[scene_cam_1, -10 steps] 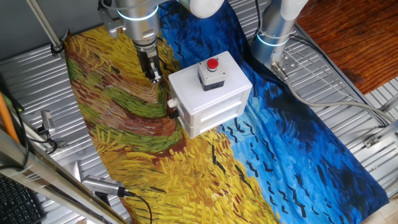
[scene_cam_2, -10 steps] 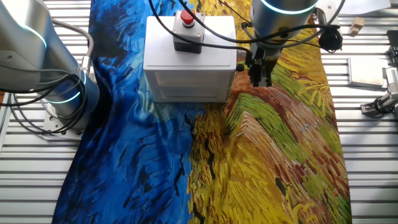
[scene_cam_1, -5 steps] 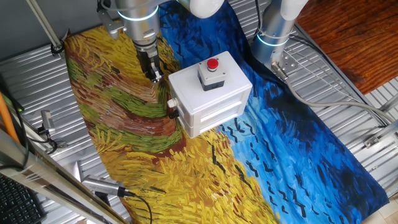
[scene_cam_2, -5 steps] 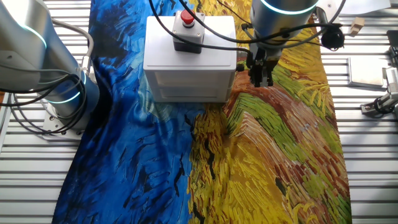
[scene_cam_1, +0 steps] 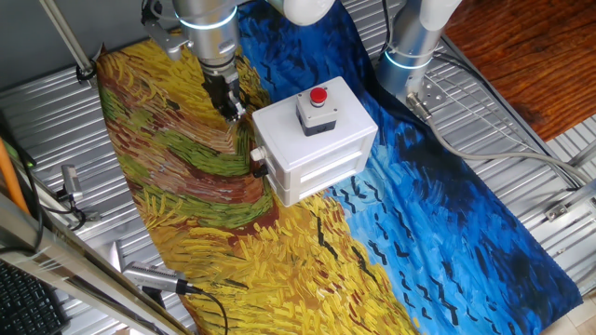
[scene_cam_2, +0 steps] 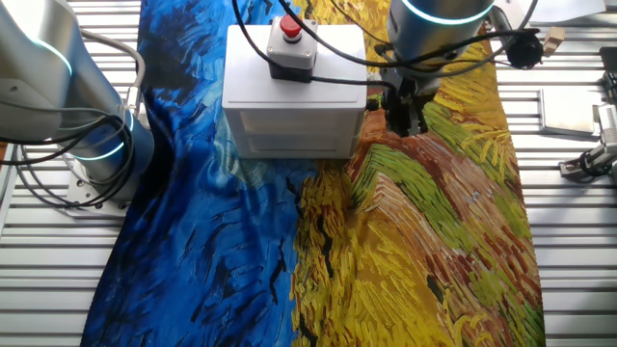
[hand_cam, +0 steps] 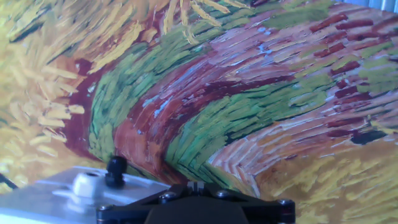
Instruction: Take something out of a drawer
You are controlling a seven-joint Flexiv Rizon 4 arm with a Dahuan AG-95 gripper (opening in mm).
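The white box (scene_cam_1: 317, 149) stands on the painted cloth with a red button (scene_cam_1: 318, 95) on top. Its drawer looks pushed in and flush. A small white knob (scene_cam_1: 255, 154) shows on the box's left face and also in the hand view (hand_cam: 87, 184). My gripper (scene_cam_1: 230, 113) hangs just left of the box's top edge, above the cloth. It is also seen in the other fixed view (scene_cam_2: 406, 125). In the hand view the gripper (hand_cam: 198, 185) is shut with nothing between the fingers. A small tan piece (scene_cam_2: 552, 39) lies off the cloth at the far right. I cannot tell if it is the block.
A second robot base (scene_cam_1: 410, 56) stands behind the box, with cables (scene_cam_1: 484, 154) over the slatted metal table. Cables cross the box top (scene_cam_2: 318, 58). Tools lie at the table's left edge (scene_cam_1: 154, 277). The painted cloth (scene_cam_2: 434, 241) stretches in front of the box.
My gripper has moved slightly sideways and the wrist has turned a little; it stays shut. The box has not moved.
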